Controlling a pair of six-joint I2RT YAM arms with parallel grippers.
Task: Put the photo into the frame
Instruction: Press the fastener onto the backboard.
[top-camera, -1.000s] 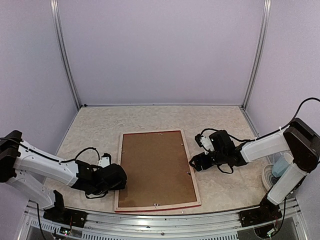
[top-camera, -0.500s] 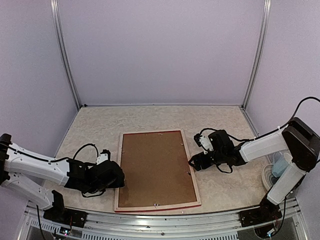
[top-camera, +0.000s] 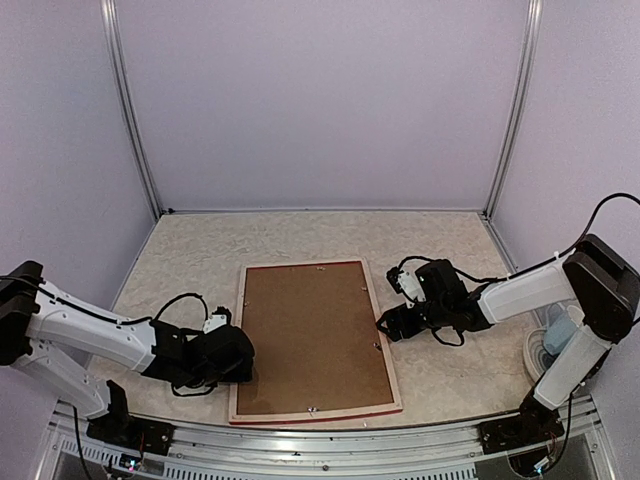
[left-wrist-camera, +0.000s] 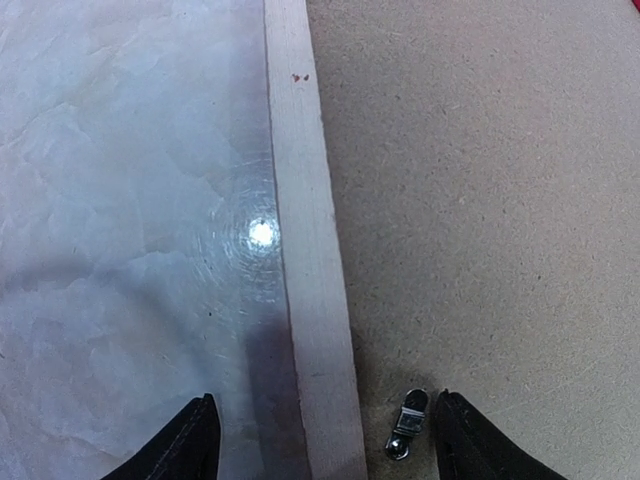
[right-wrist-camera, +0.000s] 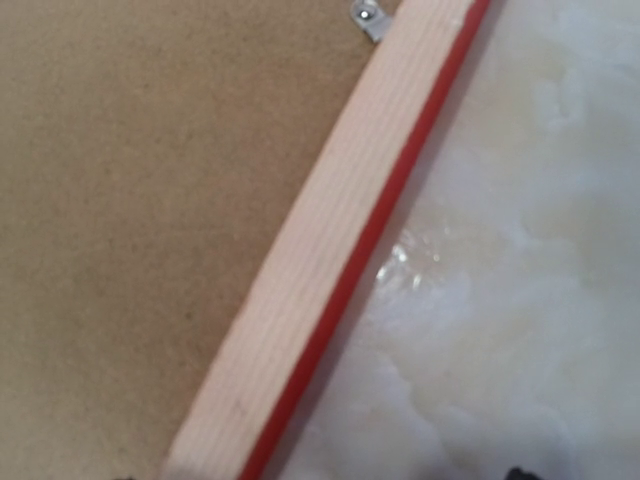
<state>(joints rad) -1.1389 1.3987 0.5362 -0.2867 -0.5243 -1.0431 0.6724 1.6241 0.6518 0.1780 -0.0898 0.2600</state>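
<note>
- Brown board (top-camera: 312, 340) fills the back of the frame (top-camera: 372, 300), which lies face down on the marbled table (top-camera: 200, 250) between the two arms, its long sides running near to far.
- Pale wood faces up all round, and a thin red edge shows along the near and right sides.
- Low at the frame's left side, close to the near left corner, sits the left gripper (top-camera: 243, 362).
- Its fingers (left-wrist-camera: 200, 445) stand apart: one is over bare table and the other over the board. The wood strip lies between them with a gap on either side, so nothing is clamped.
- On the board lies a small metal clip (left-wrist-camera: 408, 424), just beside the wood and next to the finger on that side.
- About midway along the frame's right side is the right gripper (top-camera: 388, 325).
- Only its dark tips show at the bottom of its wrist view, wide apart, with wood and red edge between them (it grips nothing).
- Farther along that side a second clip (right-wrist-camera: 366, 14) sits at the board's edge.
</note>
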